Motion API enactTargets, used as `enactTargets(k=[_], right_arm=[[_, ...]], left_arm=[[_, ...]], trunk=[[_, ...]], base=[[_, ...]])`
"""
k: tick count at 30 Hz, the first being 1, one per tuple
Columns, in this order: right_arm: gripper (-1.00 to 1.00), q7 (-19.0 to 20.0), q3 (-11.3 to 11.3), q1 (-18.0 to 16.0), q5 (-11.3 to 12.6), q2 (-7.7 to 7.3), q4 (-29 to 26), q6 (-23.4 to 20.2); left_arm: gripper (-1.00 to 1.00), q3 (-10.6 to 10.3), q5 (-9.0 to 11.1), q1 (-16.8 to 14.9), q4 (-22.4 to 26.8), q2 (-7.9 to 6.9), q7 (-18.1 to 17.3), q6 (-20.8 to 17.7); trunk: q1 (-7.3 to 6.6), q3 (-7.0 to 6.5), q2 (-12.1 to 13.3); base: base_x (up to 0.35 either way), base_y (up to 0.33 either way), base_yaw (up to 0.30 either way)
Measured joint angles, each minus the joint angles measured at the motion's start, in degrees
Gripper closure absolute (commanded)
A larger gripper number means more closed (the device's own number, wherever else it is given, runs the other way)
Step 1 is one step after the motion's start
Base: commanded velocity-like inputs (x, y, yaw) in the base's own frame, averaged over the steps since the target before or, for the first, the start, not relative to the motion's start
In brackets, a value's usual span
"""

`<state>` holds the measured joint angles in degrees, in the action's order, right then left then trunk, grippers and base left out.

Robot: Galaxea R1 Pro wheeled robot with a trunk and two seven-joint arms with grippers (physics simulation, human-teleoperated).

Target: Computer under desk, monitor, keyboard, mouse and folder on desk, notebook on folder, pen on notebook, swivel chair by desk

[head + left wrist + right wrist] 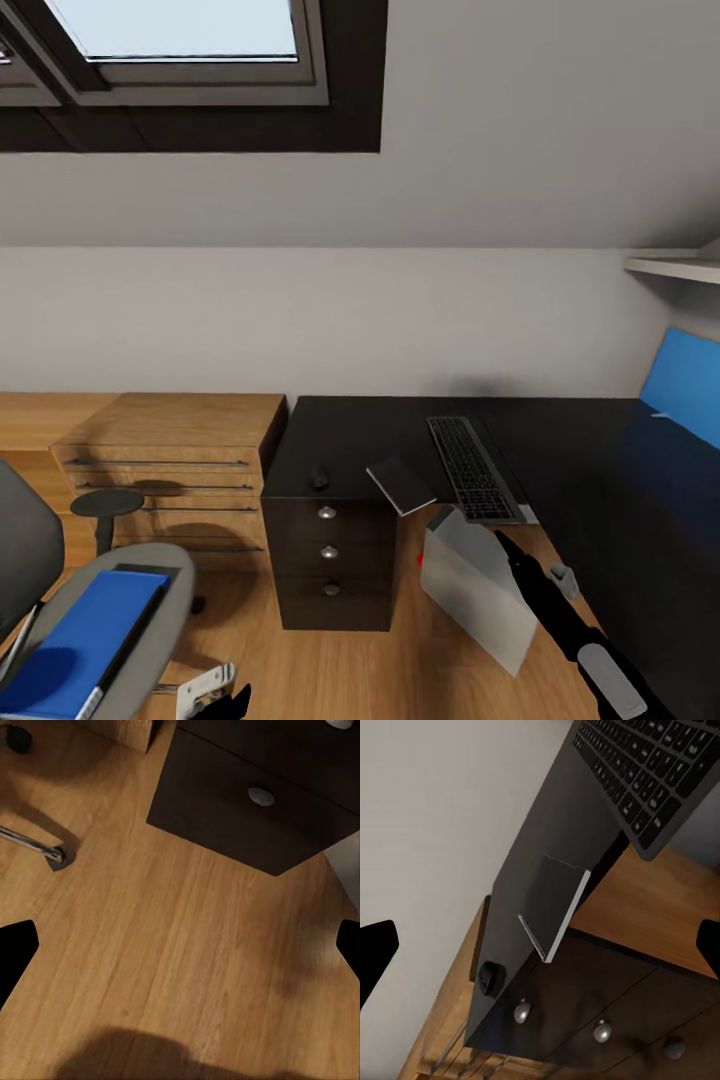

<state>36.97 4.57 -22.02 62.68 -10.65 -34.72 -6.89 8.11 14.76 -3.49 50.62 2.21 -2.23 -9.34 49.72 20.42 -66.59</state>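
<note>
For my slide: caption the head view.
Keyboard, notebook and mouse on the desk; blue folder on the swivel chair.

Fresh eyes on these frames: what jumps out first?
The bright blue folder lying on the swivel chair seat at lower left. Next, the light grey computer tilted on the floor by the drawer unit. The notebook overhangs the desk front edge beside the keyboard.

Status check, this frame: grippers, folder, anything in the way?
Both grippers open, empty. Folder on swivel chair seat. Notebook overhangs desk edge beside keyboard. Computer stands tilted.
</note>
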Motion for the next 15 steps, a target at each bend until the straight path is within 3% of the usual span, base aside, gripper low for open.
enactTargets(k=[5,15], right_arm=[[-1.00,0.0,0.0,0.0,0.0,0.01,0.0,0.0],[-1.00,0.0,0.0,0.0,0.0,0.01,0.0,0.0]], left_arm=[[-1.00,0.0,0.0,0.0,0.0,-0.03,-0.1,0.0],[-1.00,0.2,0.0,0.0,0.0,-0.16,-0.3,0.1]], trunk=[[0.00,-0.02,0.0],[0.00,-0.42,0.0]], base=[[0.004,0.007,-0.053],[0.001,0.001,-0.192]])
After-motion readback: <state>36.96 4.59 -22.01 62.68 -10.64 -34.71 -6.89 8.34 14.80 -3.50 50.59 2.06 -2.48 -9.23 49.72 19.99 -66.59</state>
